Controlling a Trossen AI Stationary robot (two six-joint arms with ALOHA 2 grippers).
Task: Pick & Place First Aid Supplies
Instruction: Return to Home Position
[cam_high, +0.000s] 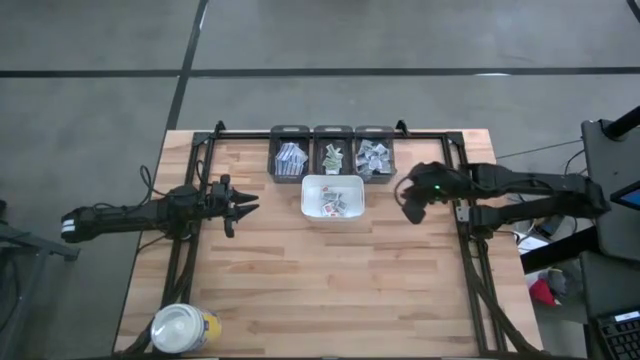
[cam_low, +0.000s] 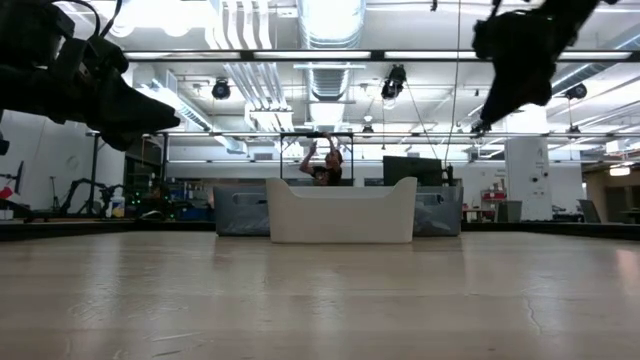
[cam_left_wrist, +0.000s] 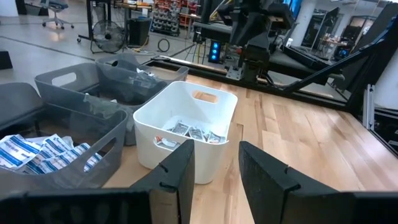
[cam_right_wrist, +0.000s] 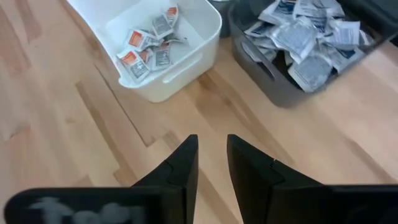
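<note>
the low view's white tray (cam_low: 341, 212) hides its packets (cam_right_wrist: 149, 46) behind its wall.

Even overhead light; table (cam_high: 330, 290) bright, shadows soft. Low view: ceiling lights (cam_low: 330, 15) glare hard, left arm (cam_low: 70, 75) and right arm (cam_low: 520, 50) backlit, probably pure silhouette.

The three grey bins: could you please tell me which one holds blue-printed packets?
The left bin: its packets show blue stripes, whereas the middle bin holds greenish ones and the right bin grey ones.
</note>
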